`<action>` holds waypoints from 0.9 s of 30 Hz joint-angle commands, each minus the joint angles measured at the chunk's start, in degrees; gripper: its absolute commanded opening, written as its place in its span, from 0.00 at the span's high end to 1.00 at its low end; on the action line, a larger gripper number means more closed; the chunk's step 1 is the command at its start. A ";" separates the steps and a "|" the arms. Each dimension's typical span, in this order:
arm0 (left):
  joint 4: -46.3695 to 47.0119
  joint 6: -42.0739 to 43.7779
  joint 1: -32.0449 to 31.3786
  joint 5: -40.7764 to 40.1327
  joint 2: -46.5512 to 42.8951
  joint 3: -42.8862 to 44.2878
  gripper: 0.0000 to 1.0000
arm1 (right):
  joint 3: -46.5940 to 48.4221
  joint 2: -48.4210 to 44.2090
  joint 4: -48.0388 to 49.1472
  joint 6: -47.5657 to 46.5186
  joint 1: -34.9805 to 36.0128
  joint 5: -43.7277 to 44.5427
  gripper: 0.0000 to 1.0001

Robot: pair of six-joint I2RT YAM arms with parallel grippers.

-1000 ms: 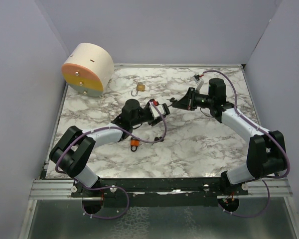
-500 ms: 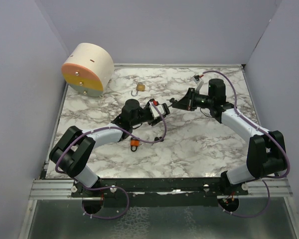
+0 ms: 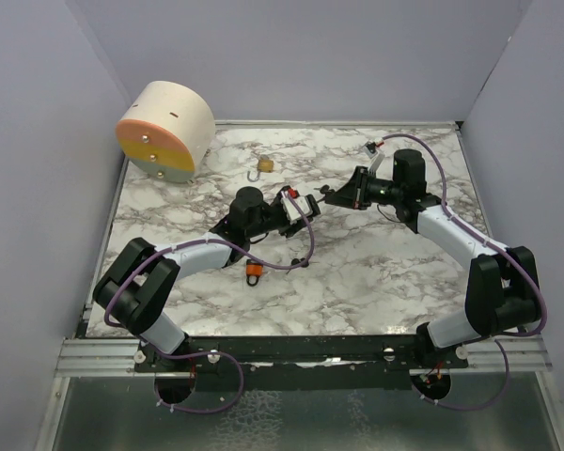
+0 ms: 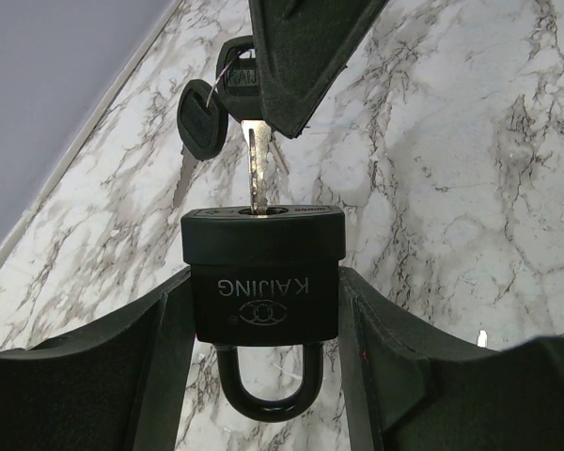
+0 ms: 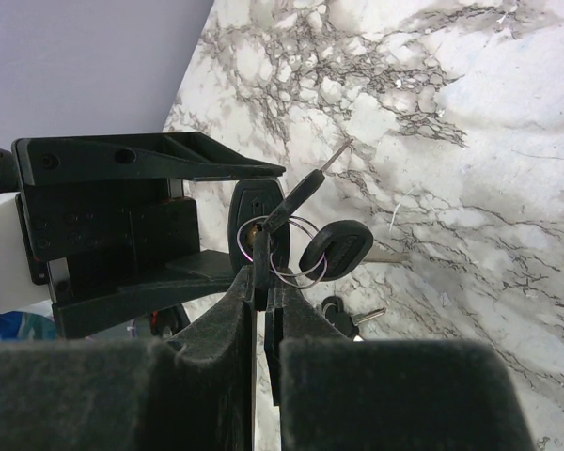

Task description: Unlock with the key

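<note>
almost nothing is shifting between the earlier overhead views and this one: both arms are keeping their meeting pose near the middle of the marble table [image 3: 376,272]. the padlock [image 4: 263,272] is hanging off the surface, upside down in the left wrist view, with the left gripper [image 4: 263,319] squeezing its black body from 3 and 9 o'clock and leaving the shackle [image 4: 263,395] free at 6 o'clock. the key [image 4: 258,174] is entering the keyway at 12 o'clock, with part of its blade still showing, so it is probably not yet seating fully. the right gripper [image 5: 261,282] is pinching the key's head tightly, and spare keys [image 4: 202,117] on the ring are dangling at 10 o'clock of the lock. to do this step well, the right arm should be pushing straight along the blade until it is bottoming out, then rolling the wrist about that same line, while the left is holding the body rigid and avoiding any sideways load that could be bending the blade. white lettering on the body is reading "kaijing", inverted, above a small round emblem; the key head is showing the same word only partly. farther out, a small brass lock [image 3: 263,165] is lying at 11 o'clock and a round drum [image 3: 166,130] at 10 o'clock.
</note>
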 commanded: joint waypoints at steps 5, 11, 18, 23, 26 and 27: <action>6.91 -0.68 -0.53 0.46 -0.25 4.52 1.00 | -0.70 -1.70 1.21 -0.39 0.92 0.73 0.99; 6.90 -0.73 -0.62 0.35 0.60 5.46 1.00 | -0.79 -1.96 1.01 -0.55 1.18 0.71 0.99; 6.89 -0.94 -0.80 -0.63 1.03 6.96 1.00 | -0.74 -1.96 -0.26 -1.42 1.45 1.60 0.99; 6.86 -1.27 -1.21 -3.30 0.93 8.05 1.00 | -0.29 -1.39 -0.91 -1.71 1.62 1.89 0.99; 5.87 -1.49 -1.57 -4.62 0.86 8.66 1.00 | 0.64 -0.64 -2.26 -2.49 2.03 1.98 0.99; 4.78 -1.59 -1.79 -5.45 0.93 9.22 1.00 | 1.09 -0.24 -2.78 -2.88 2.23 2.09 0.99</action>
